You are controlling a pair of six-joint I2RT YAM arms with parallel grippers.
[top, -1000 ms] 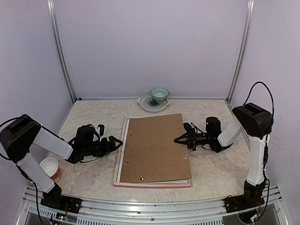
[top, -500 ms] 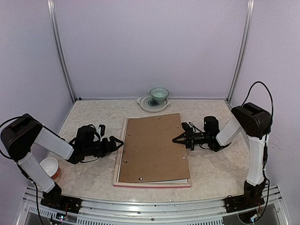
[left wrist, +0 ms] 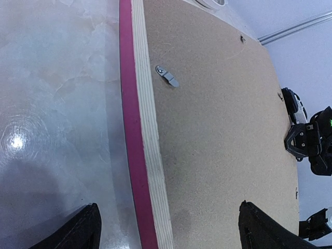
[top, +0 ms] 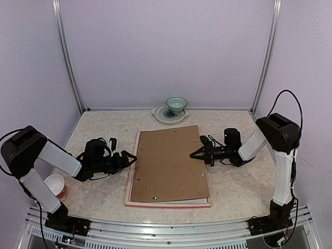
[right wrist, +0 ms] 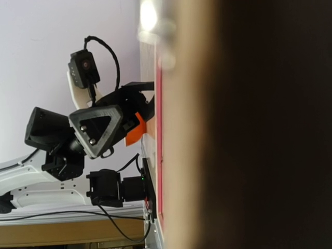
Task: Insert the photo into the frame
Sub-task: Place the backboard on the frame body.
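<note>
The frame (top: pixel 167 204) lies face down in the middle of the table, its pink edge and pale wood back (left wrist: pixel 148 119) showing. A brown hardboard backing (top: pixel 168 163) covers it. The photo is hidden. My left gripper (top: pixel 129 157) is open at the frame's left rail; in the left wrist view its fingers (left wrist: pixel 259 228) straddle the pink rail (left wrist: pixel 129 119) and the backing's edge (left wrist: pixel 218 119). My right gripper (top: pixel 193 154) is shut, its tips over the right part of the backing. The right half of the right wrist view is filled by the blurred brown board (right wrist: pixel 187 129).
A teal bowl (top: pixel 176 105) sits on a striped plate (top: pixel 161 115) at the back wall. A white cup (top: pixel 54 184) stands near the left arm's base. A metal turn clip (left wrist: pixel 167 75) lies on the backing near its left edge.
My right gripper has crept left across the backing, and the backing has shifted slightly left with it. The left gripper has stayed open and almost still.
</note>
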